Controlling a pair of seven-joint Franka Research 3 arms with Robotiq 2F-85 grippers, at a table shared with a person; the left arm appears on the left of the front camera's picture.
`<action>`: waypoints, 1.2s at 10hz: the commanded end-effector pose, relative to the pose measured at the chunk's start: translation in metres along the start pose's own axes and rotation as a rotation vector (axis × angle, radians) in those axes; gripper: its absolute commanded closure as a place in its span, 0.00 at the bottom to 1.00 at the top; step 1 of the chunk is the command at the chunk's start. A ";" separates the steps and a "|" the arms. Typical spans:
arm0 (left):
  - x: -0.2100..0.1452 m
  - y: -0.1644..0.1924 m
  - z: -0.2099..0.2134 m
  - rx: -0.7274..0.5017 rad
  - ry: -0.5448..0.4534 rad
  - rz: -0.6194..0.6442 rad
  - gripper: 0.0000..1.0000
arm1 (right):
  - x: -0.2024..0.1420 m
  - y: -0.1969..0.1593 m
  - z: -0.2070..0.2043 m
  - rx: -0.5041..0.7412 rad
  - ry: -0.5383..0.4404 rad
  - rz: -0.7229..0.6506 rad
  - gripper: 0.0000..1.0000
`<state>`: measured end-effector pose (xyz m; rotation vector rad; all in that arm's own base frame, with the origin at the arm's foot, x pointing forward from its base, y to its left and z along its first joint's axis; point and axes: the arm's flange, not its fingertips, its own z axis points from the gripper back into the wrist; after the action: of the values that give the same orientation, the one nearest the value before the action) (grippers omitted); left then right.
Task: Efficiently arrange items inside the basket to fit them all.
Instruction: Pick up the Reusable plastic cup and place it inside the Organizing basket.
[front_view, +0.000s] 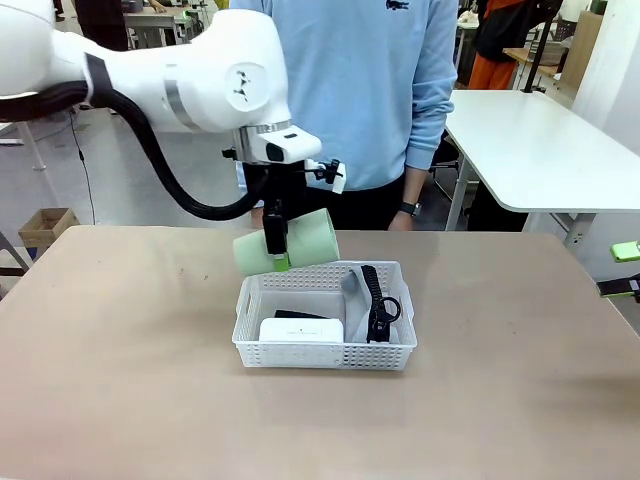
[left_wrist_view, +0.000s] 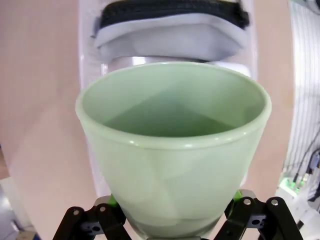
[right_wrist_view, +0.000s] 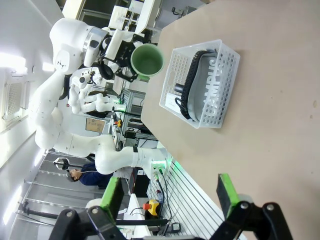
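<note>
a: where's the cup, and which way does it lie from you?

b: in my left gripper (front_view: 277, 243), pinched near its base. the pale green cup (front_view: 288, 250) hangs on its side left of centre in the front view, long axis tilted, mouth higher and towards the right of the frame. it's above the far left corner of the white basket (front_view: 250, 322), not yet inside.

a: what's already in there?

b: going left to right in the front view: the white power strip (front_view: 301, 329) at the near left, a small black thing that i take for the stapler (front_view: 298, 315) just behind it, then the grey zip pouch (front_view: 352, 283) with its black strap (front_view: 377, 303) along the right side. from my left wrist, the pouch (left_wrist_view: 170, 35) lies straight past the cup's mouth (left_wrist_view: 172, 105).

a: and room?

b: i judge the bare patch at the far left, behind the strip, is the only gap. the pouch may crowd it.

a: your other hand?

b: my right gripper (right_wrist_view: 170, 196) is well off to the right, jaws wide and empty. the left is nearer.
</note>
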<state>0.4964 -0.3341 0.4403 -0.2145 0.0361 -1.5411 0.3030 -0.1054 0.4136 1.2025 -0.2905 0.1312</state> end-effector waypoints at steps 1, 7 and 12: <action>0.015 0.009 -0.012 0.061 0.032 0.061 0.16 | -0.001 0.001 0.002 0.007 -0.002 0.018 0.00; 0.038 0.021 -0.069 0.191 0.155 0.176 0.16 | -0.001 0.001 0.002 0.007 -0.002 0.018 0.00; 0.039 0.022 -0.084 0.200 0.259 0.051 0.16 | -0.001 0.001 0.002 0.007 -0.002 0.018 0.00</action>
<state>0.5002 -0.3834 0.3559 0.1163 0.0875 -1.4797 0.3030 -0.1054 0.4136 1.2025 -0.2905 0.1312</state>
